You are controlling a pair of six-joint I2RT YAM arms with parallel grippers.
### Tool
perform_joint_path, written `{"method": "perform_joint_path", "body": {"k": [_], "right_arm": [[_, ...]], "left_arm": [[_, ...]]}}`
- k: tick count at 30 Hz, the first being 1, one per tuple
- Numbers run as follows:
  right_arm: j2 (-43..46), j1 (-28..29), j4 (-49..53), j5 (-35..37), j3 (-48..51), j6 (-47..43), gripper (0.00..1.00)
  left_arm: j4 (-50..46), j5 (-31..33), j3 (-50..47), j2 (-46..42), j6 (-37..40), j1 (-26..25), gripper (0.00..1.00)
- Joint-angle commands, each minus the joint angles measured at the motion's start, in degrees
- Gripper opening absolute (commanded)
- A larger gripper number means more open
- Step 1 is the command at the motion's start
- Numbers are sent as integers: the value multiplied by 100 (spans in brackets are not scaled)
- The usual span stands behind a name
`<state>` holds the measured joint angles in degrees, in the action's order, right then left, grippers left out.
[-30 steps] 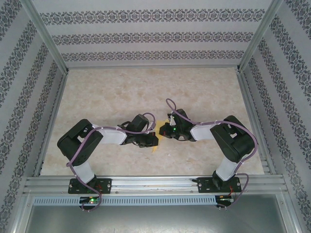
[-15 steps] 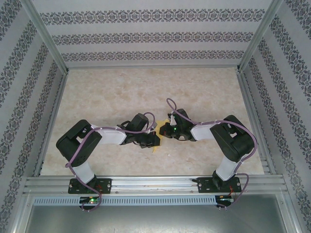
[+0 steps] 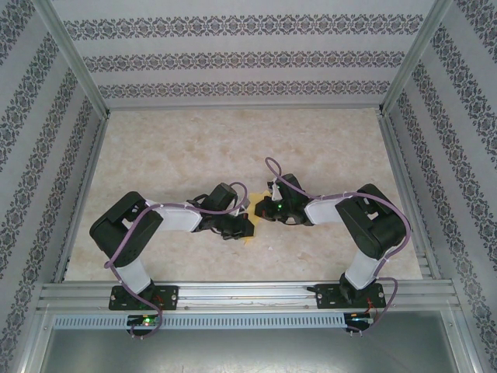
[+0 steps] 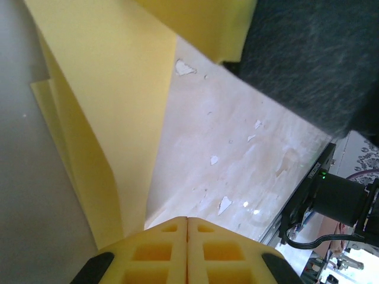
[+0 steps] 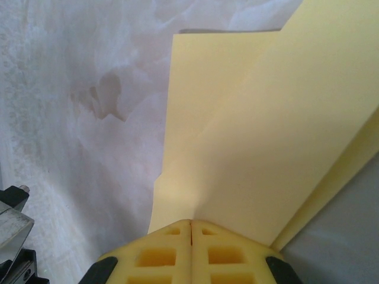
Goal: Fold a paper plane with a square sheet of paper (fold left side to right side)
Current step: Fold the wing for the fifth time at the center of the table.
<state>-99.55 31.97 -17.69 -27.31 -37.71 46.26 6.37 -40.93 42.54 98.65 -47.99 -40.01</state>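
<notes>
Now both grippers meet low over the table (image 3: 194, 155), tip toward tip, and the yellow sheet of paper (image 3: 250, 237) lies between and under them. The left gripper (image 4: 188, 234) has its two yellow fingers (image 4: 154, 254) pressed flat together, with no gap along the line where they join. In its wrist view the paper stands up in front of it and to the left of its tips, in two or three layers with a soft fold. The lower edge of the paper reaches the tip of its left finger, but I cannot tell if any layer is really caught between the fingers. To the front right of this gripper the bare table shows small white chips. The right gripper (image 5: 190, 228) is closed completely as well. The paper runs straight out from the joint of its fingertips and spreads forward and to the right, one layer over another, so it looks pinched there. To its front left is bare pale table. From above, a corner of the paper shows on the near side of the left gripper's tip
</notes>
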Motion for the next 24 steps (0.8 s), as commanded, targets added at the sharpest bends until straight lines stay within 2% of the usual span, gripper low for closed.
{"method": "perform_joint_path", "body": {"k": [1, 8, 24], "right_arm": [[-383, -42, 627, 473, 84, -216, 0], [-415, -41, 671, 485, 62, -236, 0], [-441, -43, 732, 499, 28, -256, 0]], "left_arm": [[-339, -14, 17, -65, 201, 72, 7], [-589, 120, 33, -136, 333, 72, 7], [-468, 103, -83, -22, 311, 72, 7]]}}
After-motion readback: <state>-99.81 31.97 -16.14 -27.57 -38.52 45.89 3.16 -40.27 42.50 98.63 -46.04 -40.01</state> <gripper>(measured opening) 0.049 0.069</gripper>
